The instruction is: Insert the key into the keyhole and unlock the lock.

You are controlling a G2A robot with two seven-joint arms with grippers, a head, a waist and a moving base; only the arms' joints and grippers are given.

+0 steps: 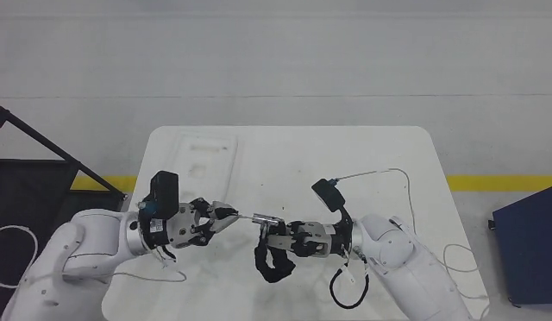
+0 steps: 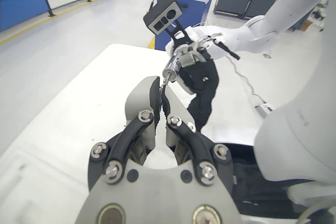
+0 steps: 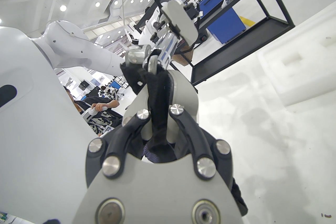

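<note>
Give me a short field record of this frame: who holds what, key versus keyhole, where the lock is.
left gripper: shut on the key
right gripper: shut on the lock, gripping its black sleeve
key vs keyhole: tip at the keyhole; insertion depth cannot be told
lock position: held above the table, chrome end facing the left gripper
other: white foam tray on the table, beyond the left arm
</note>
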